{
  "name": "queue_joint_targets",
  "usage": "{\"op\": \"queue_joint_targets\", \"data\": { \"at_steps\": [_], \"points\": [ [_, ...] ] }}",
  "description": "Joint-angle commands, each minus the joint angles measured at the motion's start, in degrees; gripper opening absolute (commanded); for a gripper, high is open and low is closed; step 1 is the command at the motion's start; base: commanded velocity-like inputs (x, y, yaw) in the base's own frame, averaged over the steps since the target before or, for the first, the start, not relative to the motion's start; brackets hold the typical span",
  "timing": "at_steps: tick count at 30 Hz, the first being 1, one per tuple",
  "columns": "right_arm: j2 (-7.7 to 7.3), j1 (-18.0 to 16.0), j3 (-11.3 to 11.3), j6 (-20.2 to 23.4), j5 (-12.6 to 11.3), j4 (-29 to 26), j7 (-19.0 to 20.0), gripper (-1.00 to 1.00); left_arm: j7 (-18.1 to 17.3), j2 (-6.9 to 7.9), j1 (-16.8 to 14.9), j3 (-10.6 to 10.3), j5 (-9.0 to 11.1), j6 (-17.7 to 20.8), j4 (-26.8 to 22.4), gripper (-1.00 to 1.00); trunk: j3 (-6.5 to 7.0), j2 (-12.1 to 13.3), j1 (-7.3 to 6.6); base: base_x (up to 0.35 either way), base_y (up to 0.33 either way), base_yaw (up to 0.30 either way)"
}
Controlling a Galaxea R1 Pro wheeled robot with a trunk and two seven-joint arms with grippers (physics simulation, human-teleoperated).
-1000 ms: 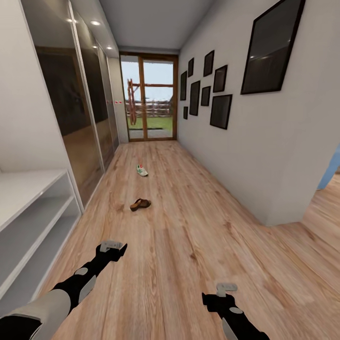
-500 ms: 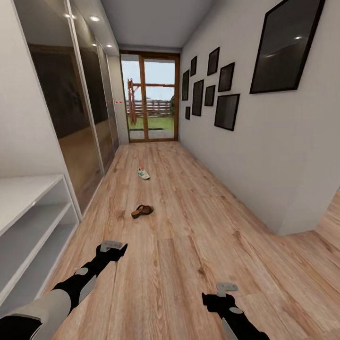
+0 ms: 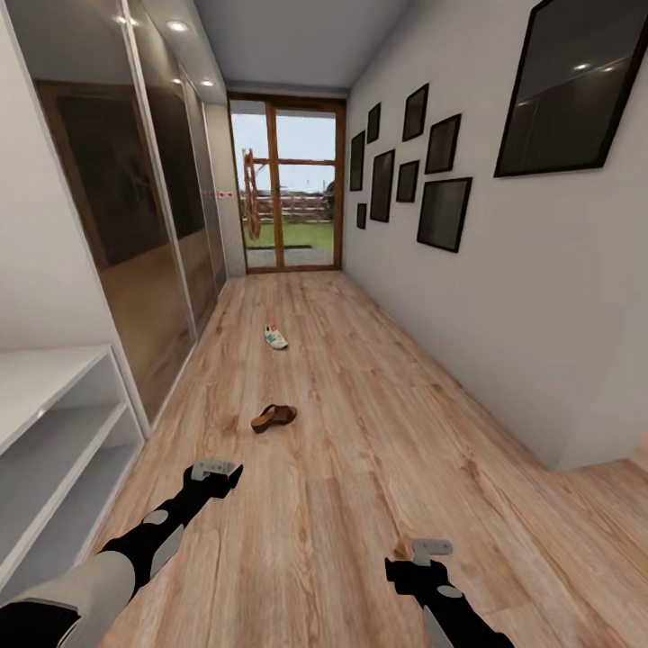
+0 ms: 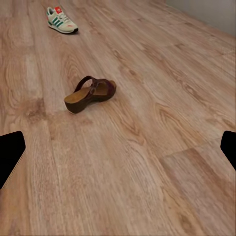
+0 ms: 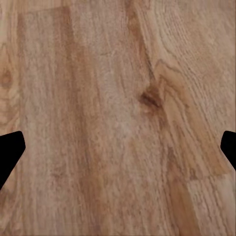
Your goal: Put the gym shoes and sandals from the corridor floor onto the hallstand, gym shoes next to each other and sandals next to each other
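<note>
Head view: long corridor of light wood-grain plank floor (image 3: 360, 468), glazed door (image 3: 286, 193) at the far end, dark picture frames (image 3: 444, 213) along the right wall, mirrored wardrobe doors (image 3: 135, 225) along the left. At the left edge, pale grey shelf tiers of a low rack (image 3: 45, 432), bare. One brown sandal (image 3: 274, 417) lying on the floor ahead, just beyond the left gripper (image 3: 214, 469); farther down the corridor, well apart from it, one white gym shoe (image 3: 275, 337) with green stripes. Left gripper held forward over bare planks, nothing in it; right gripper (image 3: 431, 547) low over the floor at the near right, likewise holding nothing. Finger spread of either hard to judge from here.

Left wrist view: fingertips (image 4: 11, 153) at opposite edges, spread wide, nothing between. Sandal (image 4: 90, 93) upright on its sole, dark strap over tan footbed; gym shoe (image 4: 62, 19) beyond it, red accent at one end.

Right wrist view: fingertips (image 5: 10, 150) wide apart at the edges, bare plank floor (image 5: 118, 118) with a dark knot between.
</note>
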Motion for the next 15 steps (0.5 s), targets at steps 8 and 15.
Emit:
{"op": "queue_joint_targets", "data": {
  "at_steps": [8, 15],
  "points": [
    [-0.13, 0.0, 0.5, 0.3, -0.5, -0.1, -0.4, 1.0, -0.2, 0.03, 0.0, -0.4, 0.6, -0.1, 0.1, 1.0, -0.06, 0.0, 0.02, 0.326, 0.082, 0.0],
    [-0.09, 0.0, 0.5, 0.3, -0.5, -0.1, -0.4, 1.0, -0.2, 0.03, 0.0, -0.4, 0.6, -0.1, 0.1, 1.0, -0.06, 0.0, 0.02, 0.326, 0.082, 0.0]
  ]
}}
